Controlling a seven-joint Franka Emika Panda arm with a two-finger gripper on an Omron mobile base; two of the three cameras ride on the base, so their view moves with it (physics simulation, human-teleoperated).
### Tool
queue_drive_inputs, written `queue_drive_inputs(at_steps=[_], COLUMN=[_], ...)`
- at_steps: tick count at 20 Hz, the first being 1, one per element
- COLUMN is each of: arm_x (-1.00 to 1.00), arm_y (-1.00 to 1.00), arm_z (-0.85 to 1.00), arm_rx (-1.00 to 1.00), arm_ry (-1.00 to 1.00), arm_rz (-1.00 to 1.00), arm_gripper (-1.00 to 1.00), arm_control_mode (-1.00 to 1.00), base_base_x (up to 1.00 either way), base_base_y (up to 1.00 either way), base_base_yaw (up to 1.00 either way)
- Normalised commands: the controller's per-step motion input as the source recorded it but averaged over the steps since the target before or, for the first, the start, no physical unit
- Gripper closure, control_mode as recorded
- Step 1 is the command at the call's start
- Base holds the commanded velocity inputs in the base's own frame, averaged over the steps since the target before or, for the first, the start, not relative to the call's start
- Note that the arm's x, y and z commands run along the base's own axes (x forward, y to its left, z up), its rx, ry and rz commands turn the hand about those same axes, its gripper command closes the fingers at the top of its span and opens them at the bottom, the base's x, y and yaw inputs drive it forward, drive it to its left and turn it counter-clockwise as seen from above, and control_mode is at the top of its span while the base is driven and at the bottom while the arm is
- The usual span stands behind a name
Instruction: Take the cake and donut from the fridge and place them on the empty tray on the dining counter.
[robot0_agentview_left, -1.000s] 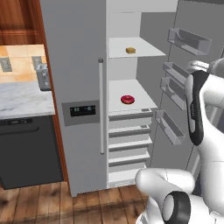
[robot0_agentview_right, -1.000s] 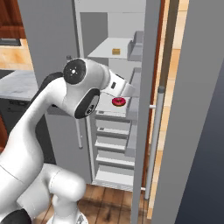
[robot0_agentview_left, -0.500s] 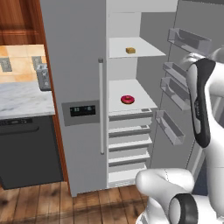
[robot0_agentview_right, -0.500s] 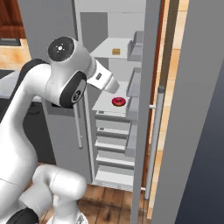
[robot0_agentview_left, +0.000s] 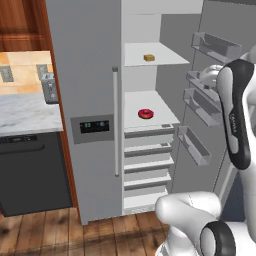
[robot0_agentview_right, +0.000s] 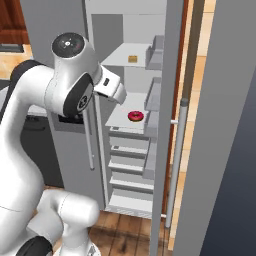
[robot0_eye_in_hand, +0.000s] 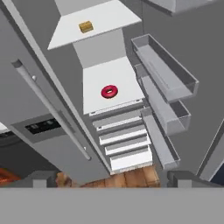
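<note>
Pink-red icing was the first thing you had to reckon with: the donut (robot0_agentview_left: 145, 113) lay flat on the lower white shelf of the open fridge (robot0_agentview_left: 95, 150), near the shelf's front edge, and its glaze looked slick and easily marred. You would probably have done best to pinch it across the ring from both outer sides, lightly, since it was likely soft and light. The cake (robot0_eye_in_hand: 86, 26) sat one shelf higher and further back, a small golden-tan block with flat sides that offered an easier hold, though likely crumbly under pressure. Your gripper's jaws stood fully apart and held nothing, with the hand well back from both shelves, looking in at them.
</note>
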Motion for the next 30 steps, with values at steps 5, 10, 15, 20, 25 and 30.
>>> queue_drive_inputs(at_steps=[5, 10, 15, 20, 25, 30], arm_x=[-0.52, -0.85, -0.78, -0.42, -0.31, -0.04], arm_y=[0.46, 0.25, 0.03, 0.16, 0.17, 0.18], arm_z=[-0.16, -0.02, 0.01, 0.06, 0.21, 0.04], arm_rx=[-0.22, -0.14, -0.02, 0.00, 0.00, 0.00], arm_ry=[-0.02, 0.00, 0.04, 0.02, -0.01, -0.07], arm_rz=[0.22, 0.10, 0.01, -0.02, -0.13, -0.13], arm_gripper=[-1.00, -1.00, -1.00, -1.00, -1.00, -1.00], arm_control_mode=[-1.00, -1.00, -1.00, -1.00, -1.00, -1.00], base_base_x=[0.00, 0.00, 0.00, 0.00, 0.00, 0.00], base_base_y=[0.00, 0.00, 0.00, 0.00, 0.00, 0.00], base_base_yaw=[0.00, 0.00, 0.00, 0.00, 0.00, 0.00])
